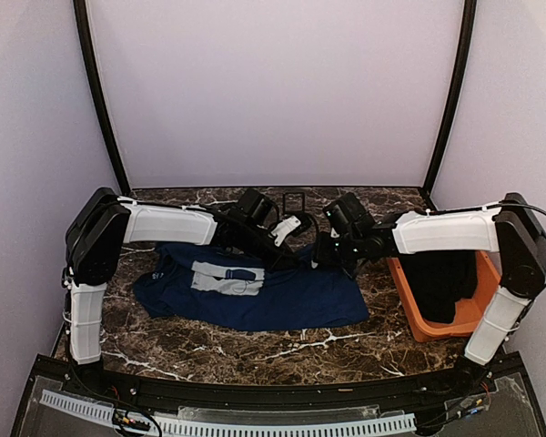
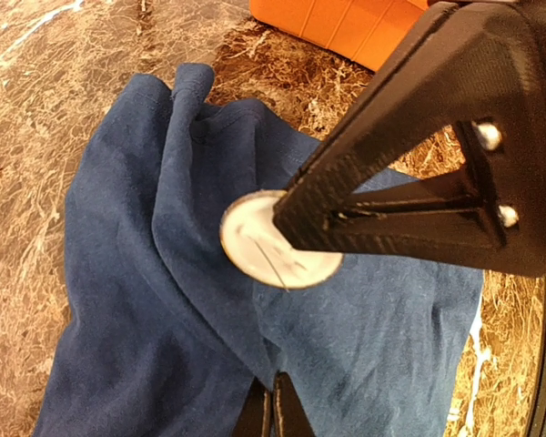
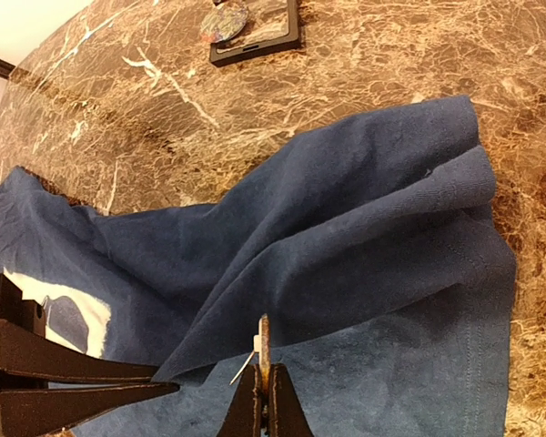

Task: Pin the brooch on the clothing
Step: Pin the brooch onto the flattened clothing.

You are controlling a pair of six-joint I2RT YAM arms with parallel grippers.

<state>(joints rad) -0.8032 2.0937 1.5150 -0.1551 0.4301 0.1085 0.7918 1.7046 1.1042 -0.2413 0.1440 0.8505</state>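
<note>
The right gripper (image 3: 264, 378) is clenched on the brooch (image 2: 255, 244), white back and pin showing, right at a raised fold of the navy T-shirt (image 1: 291, 300). The left gripper (image 2: 273, 401) pinches that fold. The shirt lies mid-desk (image 1: 255, 350), left of the orange bin (image 1: 432, 330).

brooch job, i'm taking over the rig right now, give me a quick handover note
Right gripper: fingers shut on the brooch, its white back and thin pin showing, right beside a raised fold of the T-shirt.
Left gripper: fingers shut, apparently pinching that fold.
Done: brooch in hand, fold raised.
Left: push the pin through the fold and fasten it.
</note>
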